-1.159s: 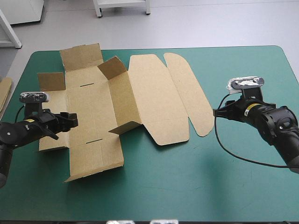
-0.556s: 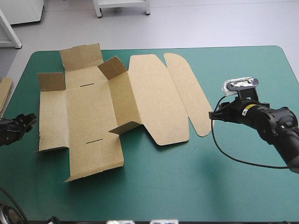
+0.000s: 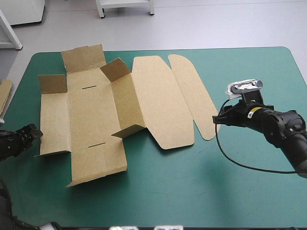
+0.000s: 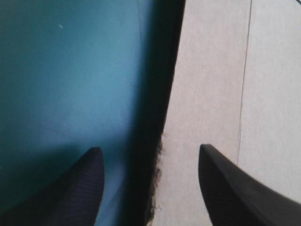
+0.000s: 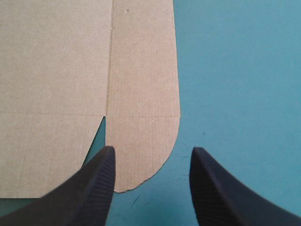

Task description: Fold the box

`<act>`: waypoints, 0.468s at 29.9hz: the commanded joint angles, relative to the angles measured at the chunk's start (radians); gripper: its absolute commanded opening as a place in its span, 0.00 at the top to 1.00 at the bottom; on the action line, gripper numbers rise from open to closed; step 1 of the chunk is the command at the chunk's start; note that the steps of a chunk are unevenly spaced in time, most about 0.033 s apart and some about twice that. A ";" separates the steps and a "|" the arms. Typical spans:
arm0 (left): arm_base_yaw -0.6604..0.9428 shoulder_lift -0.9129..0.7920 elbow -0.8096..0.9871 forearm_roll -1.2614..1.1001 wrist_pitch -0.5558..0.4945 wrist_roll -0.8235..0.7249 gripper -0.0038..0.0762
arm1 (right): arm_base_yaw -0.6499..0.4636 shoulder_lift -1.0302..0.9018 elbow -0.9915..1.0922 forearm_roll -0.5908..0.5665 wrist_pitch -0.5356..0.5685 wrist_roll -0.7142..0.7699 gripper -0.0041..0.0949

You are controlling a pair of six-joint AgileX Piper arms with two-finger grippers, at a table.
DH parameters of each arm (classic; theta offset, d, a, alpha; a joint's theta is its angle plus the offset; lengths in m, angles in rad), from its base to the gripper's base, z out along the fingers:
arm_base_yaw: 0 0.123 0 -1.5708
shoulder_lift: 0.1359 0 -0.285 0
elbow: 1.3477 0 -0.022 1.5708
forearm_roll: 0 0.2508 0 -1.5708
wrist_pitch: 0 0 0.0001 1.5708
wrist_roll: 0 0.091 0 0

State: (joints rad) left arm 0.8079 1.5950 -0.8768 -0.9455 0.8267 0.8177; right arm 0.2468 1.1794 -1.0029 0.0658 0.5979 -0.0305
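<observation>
Teal-green cover (image 3: 192, 182) bears the creased brown box (image 3: 91, 115), left claw (image 4: 149, 149) and right claw (image 5: 152, 149) gaping empty.

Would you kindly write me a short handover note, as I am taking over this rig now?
Left gripper: open, astride the left edge of the box, nothing gripped.
Right gripper: open, at the near end of the rounded flap on the box's right, nothing gripped.
Box: on the teal-green table, mostly flat; one long wall and some small flaps partly raised, lid flat.
Done: only those partial folds.
Left to do: raise and tuck the walls.
Spare brown board at the table's left edge.
</observation>
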 commanded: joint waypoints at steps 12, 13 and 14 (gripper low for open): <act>0.000 0.162 -0.030 -0.294 0.118 0.169 0.41 | -0.007 -0.019 -0.037 -0.002 -0.065 -0.005 0.49; -0.008 0.166 -0.030 -0.302 0.145 0.169 0.42 | -0.007 -0.019 -0.037 -0.002 -0.069 -0.005 0.49; -0.016 0.168 -0.030 -0.302 0.167 0.169 0.42 | -0.007 -0.019 -0.037 -0.004 -0.074 -0.005 0.49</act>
State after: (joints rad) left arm 0.8137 1.7729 -0.9001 -1.2309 0.9286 0.9668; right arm 0.2468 1.1794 -1.0029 0.0658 0.5955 -0.0316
